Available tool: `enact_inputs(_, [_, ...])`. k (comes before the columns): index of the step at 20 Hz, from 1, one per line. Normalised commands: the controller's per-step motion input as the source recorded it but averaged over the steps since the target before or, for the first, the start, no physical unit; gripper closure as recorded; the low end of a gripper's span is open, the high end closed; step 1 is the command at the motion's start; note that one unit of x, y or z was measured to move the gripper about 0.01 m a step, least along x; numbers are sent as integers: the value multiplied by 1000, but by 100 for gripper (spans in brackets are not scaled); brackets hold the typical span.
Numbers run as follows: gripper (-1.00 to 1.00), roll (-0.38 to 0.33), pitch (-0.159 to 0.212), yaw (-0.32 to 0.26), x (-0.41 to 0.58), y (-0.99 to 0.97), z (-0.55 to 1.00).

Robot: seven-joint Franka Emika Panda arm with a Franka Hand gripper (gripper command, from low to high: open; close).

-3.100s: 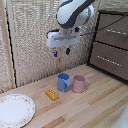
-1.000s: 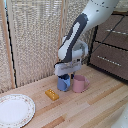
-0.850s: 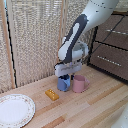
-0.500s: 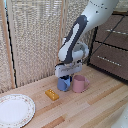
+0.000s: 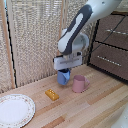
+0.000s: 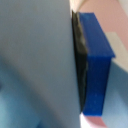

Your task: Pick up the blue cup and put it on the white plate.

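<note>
blue cup (image 5: 63,77) sitting toward the surface's (image 5: 95,107) back edge, just beside the pink mug (image 5: 79,84) | claw (image 5: 66,71) closed on the blue cup's rim, holding it | yellow block (image 5: 51,94) lying near the cup | white plate (image 5: 14,110) resting well apart, at the front corner on the exterior view's left
</note>
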Motion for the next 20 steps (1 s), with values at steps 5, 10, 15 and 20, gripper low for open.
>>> enact_inputs(5, [100, 106, 145, -6, 58, 660, 469])
enact_inputs(10, [100, 14, 121, -7, 159, 862, 328])
enact_inputs(15, [100, -19, 9, -21, 234, 915, 295])
enact_inputs(20, [100, -21, -10, 0, 307, 896, 226])
